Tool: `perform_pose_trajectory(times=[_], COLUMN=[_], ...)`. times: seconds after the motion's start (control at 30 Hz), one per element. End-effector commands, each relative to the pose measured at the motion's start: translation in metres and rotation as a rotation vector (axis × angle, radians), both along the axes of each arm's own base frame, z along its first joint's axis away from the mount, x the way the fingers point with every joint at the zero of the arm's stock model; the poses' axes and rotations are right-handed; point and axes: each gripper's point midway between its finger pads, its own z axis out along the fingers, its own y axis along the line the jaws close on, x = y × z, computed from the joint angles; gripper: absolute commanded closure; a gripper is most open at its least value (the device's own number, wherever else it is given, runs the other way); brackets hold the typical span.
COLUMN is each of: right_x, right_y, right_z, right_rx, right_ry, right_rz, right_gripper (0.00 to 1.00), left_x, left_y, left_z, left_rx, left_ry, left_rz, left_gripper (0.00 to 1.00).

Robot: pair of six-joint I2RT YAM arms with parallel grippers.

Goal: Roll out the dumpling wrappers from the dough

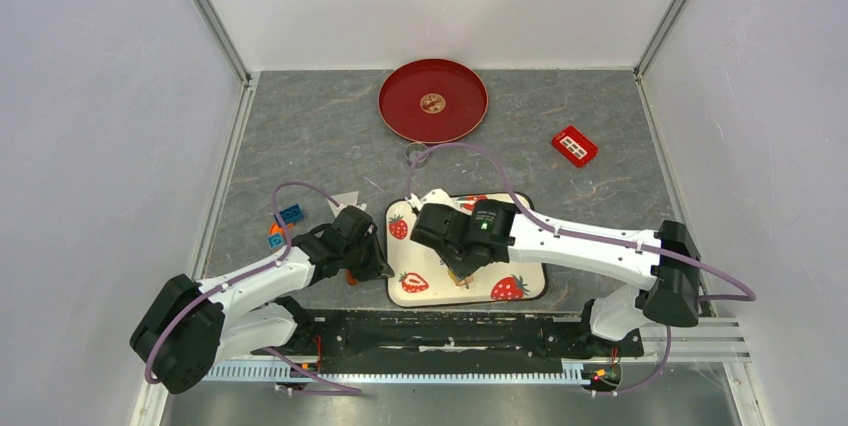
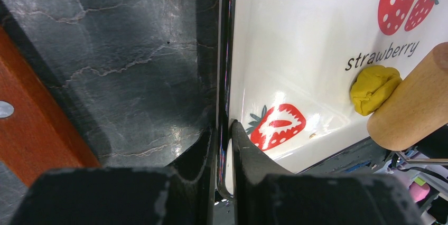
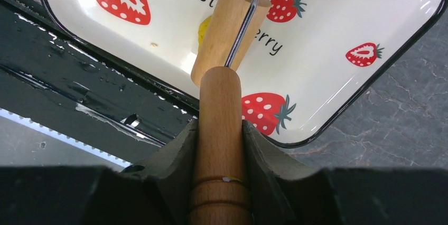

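A white strawberry-print tray [image 1: 425, 258] lies at the near middle of the table. My left gripper [image 1: 375, 261] is shut on the tray's left rim [image 2: 226, 103], with the dark edge pinched between its fingers [image 2: 248, 151]. My right gripper [image 3: 219, 124] is shut on the wooden handle [image 3: 219, 103] of a small roller. The roller's drum [image 3: 230, 29] rests against a yellow dough lump [image 2: 374, 88] in the tray. The drum hides most of the dough in the right wrist view. The red plate [image 1: 405, 111] at the back is empty.
A small metal ring [image 1: 418, 154] stands between plate and tray. A red block [image 1: 574, 145] lies at the back right. Blue blocks [image 1: 289, 214] and an orange piece sit left of my left arm. A black rail [image 1: 440, 331] runs along the near edge.
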Motion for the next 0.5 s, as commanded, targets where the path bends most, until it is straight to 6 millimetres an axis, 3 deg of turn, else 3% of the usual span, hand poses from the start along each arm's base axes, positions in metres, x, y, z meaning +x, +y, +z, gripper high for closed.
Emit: perform_pose_trajectory(times=[0.0,0.17,0.33,0.47], right_x=[-0.014,-0.025,-0.025,-0.019], right_y=[0.018,0.02,0.007,0.004], right_z=[-0.013,-0.024,-0.031,-0.021], right_rx=[0.084,0.104,0.055,0.068], right_ry=[0.067,0.107,0.101,0.058], right_rz=[0.003,0.013,0.002,-0.02], right_gripper=[1.0,1.0,1.0,1.0], left_x=[0.003,0.003,0.003,0.003], left_y=[0.007,0.007,0.007,0.007], left_z=[-0.008,-0.008,-0.008,-0.007], left_rx=[0.037,0.038,0.037,0.036], left_ry=[-0.003,-0.002,-0.003,-0.004], left_rz=[0.031,0.031,0.031,0.031], left_gripper=[0.98,0.98,0.98,0.98])
